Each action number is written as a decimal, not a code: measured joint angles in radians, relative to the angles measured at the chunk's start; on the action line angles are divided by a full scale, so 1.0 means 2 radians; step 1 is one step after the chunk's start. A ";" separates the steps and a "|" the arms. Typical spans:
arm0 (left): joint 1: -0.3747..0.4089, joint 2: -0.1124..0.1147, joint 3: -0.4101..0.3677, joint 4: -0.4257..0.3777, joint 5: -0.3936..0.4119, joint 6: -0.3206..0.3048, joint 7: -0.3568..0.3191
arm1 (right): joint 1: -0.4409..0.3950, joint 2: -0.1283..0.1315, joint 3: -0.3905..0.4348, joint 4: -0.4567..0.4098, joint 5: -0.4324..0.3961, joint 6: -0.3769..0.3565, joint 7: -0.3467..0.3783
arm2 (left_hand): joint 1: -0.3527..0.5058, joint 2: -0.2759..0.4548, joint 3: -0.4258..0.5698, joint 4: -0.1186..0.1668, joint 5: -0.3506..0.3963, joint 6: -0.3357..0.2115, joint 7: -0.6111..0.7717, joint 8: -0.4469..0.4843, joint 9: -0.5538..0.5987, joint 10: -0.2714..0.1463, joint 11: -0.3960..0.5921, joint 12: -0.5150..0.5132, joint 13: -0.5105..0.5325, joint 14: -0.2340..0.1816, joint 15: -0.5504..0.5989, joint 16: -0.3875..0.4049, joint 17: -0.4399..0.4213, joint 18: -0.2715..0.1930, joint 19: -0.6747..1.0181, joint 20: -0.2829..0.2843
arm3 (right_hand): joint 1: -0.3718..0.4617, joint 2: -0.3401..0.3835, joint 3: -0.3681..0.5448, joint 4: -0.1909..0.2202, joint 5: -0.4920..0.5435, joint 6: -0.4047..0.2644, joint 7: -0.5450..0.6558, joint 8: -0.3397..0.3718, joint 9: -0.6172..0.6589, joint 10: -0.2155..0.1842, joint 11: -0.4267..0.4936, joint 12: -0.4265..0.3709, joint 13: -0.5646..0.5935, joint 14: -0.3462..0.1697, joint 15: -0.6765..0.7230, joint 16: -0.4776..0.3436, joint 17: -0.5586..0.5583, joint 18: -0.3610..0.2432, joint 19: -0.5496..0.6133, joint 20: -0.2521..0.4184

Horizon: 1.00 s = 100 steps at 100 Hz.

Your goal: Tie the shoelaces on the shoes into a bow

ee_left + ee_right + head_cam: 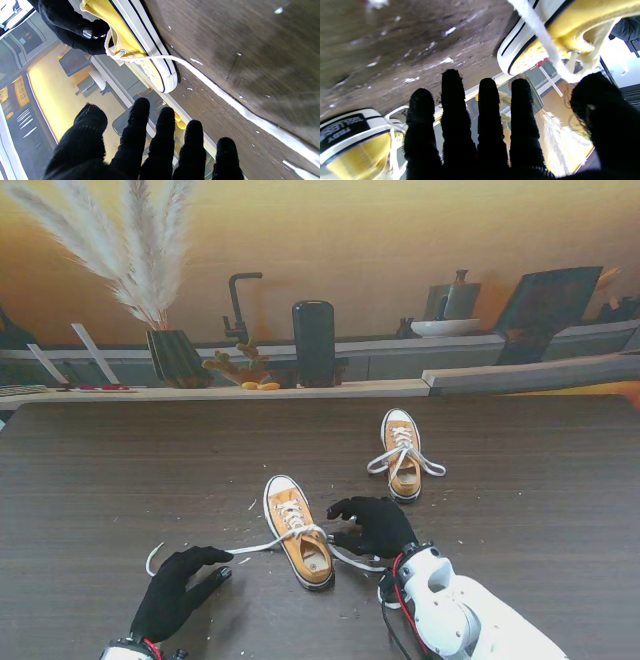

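Note:
The near yellow shoe (298,532) (140,42) (570,25) lies on the dark table (520,510), its white laces untied. One lace (250,547) (212,85) trails left across the table to my left hand (175,590) (150,150), which is open with its fingertips hovering beside it. My right hand (370,525) (482,130) (72,32) sits against the shoe's right side, fingers spread. The other lace (355,560) (545,40) runs past its thumb, and no pinch on it shows. The second yellow shoe (403,455) (347,142) lies farther away to the right, its laces tied in a bow.
Small white flecks (245,530) are scattered on the table around the near shoe. Beyond the table's far edge runs a ledge (300,390) holding a vase of pampas grass (175,355), a black cylinder (313,342) and a faucet (237,305).

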 measured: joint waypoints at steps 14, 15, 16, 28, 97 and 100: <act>-0.001 0.000 0.002 0.002 0.002 0.000 0.000 | 0.014 -0.004 -0.019 0.016 0.003 0.000 -0.008 | 0.000 0.000 0.000 0.000 0.000 0.000 0.000 0.000 0.000 0.000 0.000 0.000 0.000 0.000 -0.001 0.000 0.000 0.000 -0.001 0.002 | 0.000 -0.005 0.004 0.000 0.003 0.000 0.012 -0.001 0.000 0.000 0.000 0.000 0.000 -0.004 0.005 0.000 0.001 0.000 0.000 0.000; -0.002 0.000 0.002 0.002 0.002 0.000 0.000 | 0.015 -0.004 -0.021 0.017 0.003 0.000 -0.009 | 0.000 0.000 0.000 0.000 0.000 0.000 0.000 0.000 0.000 0.000 0.000 0.000 0.000 0.000 -0.001 0.000 0.000 0.000 -0.001 0.002 | 0.000 -0.006 0.004 0.000 0.005 0.000 0.012 -0.001 0.000 0.000 0.000 0.000 0.000 -0.004 0.005 0.000 0.001 0.000 0.000 0.000; -0.002 0.000 0.002 0.003 0.002 0.000 -0.001 | 0.016 -0.005 -0.021 0.018 0.003 0.000 -0.009 | 0.000 0.000 0.000 0.000 0.000 0.000 0.000 0.000 0.000 0.000 0.000 0.000 0.000 0.000 -0.001 0.000 0.000 0.000 -0.002 0.002 | 0.000 -0.008 0.004 0.000 0.007 0.000 0.014 -0.001 0.000 0.000 0.000 0.000 0.000 -0.004 0.005 0.000 0.001 0.000 0.000 0.000; -0.002 0.000 0.002 0.003 0.002 0.000 -0.002 | 0.020 -0.008 -0.031 0.027 0.004 0.000 -0.019 | 0.000 0.000 0.000 0.000 0.000 0.000 0.000 0.000 0.000 0.000 0.000 0.000 0.000 0.000 -0.003 0.000 0.000 0.000 -0.005 0.004 | 0.001 -0.020 0.010 0.000 0.020 -0.004 0.024 -0.001 0.001 0.000 0.001 0.000 0.000 -0.005 0.007 0.000 0.009 0.000 0.001 0.000; -0.003 0.001 0.006 0.005 0.001 -0.001 -0.002 | 0.032 -0.030 -0.066 0.056 0.020 0.003 -0.075 | 0.000 0.000 0.000 0.000 0.000 0.000 0.004 0.000 0.000 0.000 0.000 0.000 0.000 0.000 -0.005 0.000 0.000 0.000 -0.008 0.013 | 0.086 -0.074 0.066 -0.080 0.134 -0.071 0.230 -0.095 0.090 -0.006 0.007 0.000 0.038 -0.011 0.019 -0.006 0.051 0.000 0.024 -0.012; -0.002 0.001 0.006 0.005 0.001 -0.001 -0.002 | 0.029 -0.030 -0.063 0.053 0.018 0.002 -0.073 | 0.000 0.000 0.000 0.000 0.000 0.000 0.004 0.000 0.000 0.000 0.000 0.000 0.000 0.000 -0.005 0.000 0.000 0.000 -0.008 0.013 | 0.086 -0.067 0.072 -0.080 0.134 -0.071 0.232 -0.095 0.091 -0.006 0.007 0.000 0.038 -0.011 0.019 -0.006 0.051 0.000 0.024 -0.012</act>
